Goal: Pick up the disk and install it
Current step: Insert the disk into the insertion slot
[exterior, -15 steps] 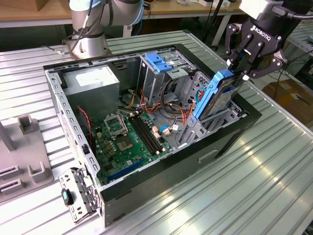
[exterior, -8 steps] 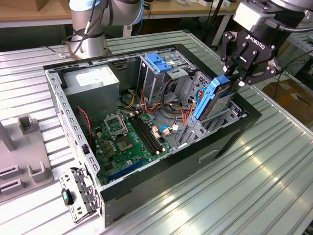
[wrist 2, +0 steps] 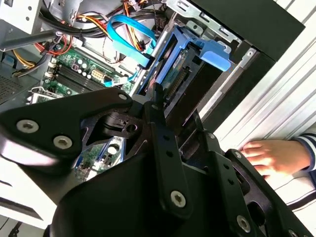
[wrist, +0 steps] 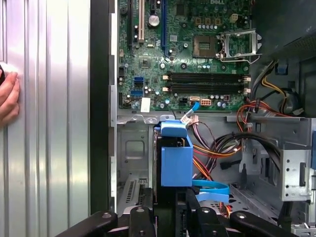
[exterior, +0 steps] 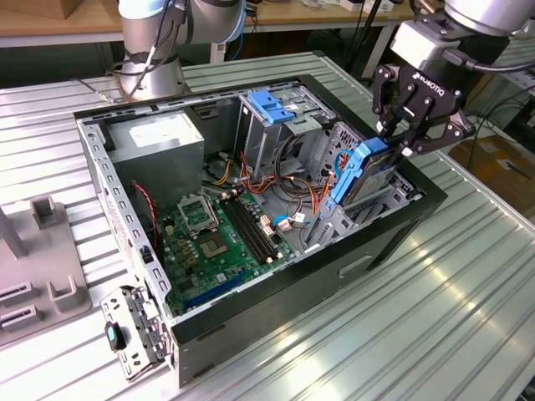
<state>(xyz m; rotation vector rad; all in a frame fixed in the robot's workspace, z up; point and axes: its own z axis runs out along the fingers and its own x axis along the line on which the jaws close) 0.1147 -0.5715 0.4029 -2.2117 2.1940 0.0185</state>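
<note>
Fingers point(exterior: 399, 140) clamped on disk point(exterior: 366, 173) — tilted, partly inside computer case point(exterior: 393, 244) front bay.

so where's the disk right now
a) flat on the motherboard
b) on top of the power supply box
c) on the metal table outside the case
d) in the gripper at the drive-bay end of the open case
d: in the exterior view the gripper is closed on the top edge of the disk, which is tilted, blue rail showing, at the drive-bay end of the open computer case.
</note>
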